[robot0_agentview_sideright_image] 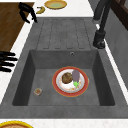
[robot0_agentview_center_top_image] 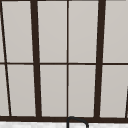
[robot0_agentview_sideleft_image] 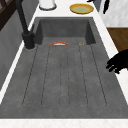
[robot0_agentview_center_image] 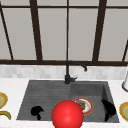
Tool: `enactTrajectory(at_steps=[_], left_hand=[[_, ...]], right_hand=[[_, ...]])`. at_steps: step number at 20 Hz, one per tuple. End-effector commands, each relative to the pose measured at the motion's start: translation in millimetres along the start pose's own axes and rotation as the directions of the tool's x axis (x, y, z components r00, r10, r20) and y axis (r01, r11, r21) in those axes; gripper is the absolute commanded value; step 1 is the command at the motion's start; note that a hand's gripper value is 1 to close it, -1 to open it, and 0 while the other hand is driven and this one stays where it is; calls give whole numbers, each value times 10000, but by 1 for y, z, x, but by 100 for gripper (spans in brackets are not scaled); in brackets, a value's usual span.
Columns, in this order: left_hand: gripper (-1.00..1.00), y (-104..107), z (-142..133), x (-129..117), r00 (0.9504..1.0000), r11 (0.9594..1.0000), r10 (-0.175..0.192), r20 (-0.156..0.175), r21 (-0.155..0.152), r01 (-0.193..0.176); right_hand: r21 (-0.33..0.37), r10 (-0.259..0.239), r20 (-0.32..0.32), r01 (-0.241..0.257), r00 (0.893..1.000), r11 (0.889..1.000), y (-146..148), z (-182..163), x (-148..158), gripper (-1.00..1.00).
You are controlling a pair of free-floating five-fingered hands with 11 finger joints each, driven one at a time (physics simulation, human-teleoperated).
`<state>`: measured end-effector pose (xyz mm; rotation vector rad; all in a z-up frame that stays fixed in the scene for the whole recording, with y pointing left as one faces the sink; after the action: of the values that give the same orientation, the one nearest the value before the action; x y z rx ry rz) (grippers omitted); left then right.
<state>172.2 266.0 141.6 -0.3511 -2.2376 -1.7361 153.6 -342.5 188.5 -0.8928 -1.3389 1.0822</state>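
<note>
One red-rimmed plate point(robot0_agentview_center_image: 88, 109) is seen in the sink point(robot0_agentview_center_image: 45, 93). The left hand point(robot0_agentview_center_image: 36, 111) is curled, holding nothing; the right hand point(robot0_agentview_center_image: 109, 109) is spread flat.

Light is flat and even throughout, with no clear source. The pale window panes point(robot0_agentview_center_top_image: 52, 32) read as a dull, uniform grey-white with no glare. The dark grey sink basin point(robot0_agentview_sideright_image: 45, 62) shows only soft shading on its walls, darkest on the right wall in the front view. The white marble counter point(robot0_agentview_center_image: 12, 87) stays bright. Edges look soft everywhere.
</note>
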Motion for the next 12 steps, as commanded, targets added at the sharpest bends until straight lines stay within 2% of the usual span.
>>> enactTrajectory(at_steps=[1, 2, 3, 4, 5, 10, 12], left_hand=[[0, 0, 0, 0, 10000, 10000, 0, 0, 0, 0], [0, 0, 0, 0, 10000, 10000, 0, 0, 0, 0], [0, 0, 0, 0, 10000, 10000, 0, 0, 0, 0], [0, 0, 0, 0, 10000, 10000, 0, 0, 0, 0], [0, 0, 0, 0, 10000, 10000, 0, 0, 0, 0], [0, 0, 0, 0, 10000, 10000, 0, 0, 0, 0], [0, 0, 0, 0, 10000, 10000, 0, 0, 0, 0]], right_hand=[[-168, -138, -328, 133, 9994, 9998, 4, 21, 1, -100], [-146, -126, -376, 121, 9992, 9998, 1, 17, -2, -100], [3, -73, 3, 73, 10000, 10000, 2, 10, 2, -100], [-221, 7, 76, -6, 10000, 9998, 0, 15, -1, -100], [122, 12, -25, -11, 10000, 9999, 3, 13, 1, -100], [30, -3, 21, 3, 10000, 10000, 4, 14, 1, -100], [204, 17, 486, -27, 9988, 9998, 12, 13, 1, -100]])
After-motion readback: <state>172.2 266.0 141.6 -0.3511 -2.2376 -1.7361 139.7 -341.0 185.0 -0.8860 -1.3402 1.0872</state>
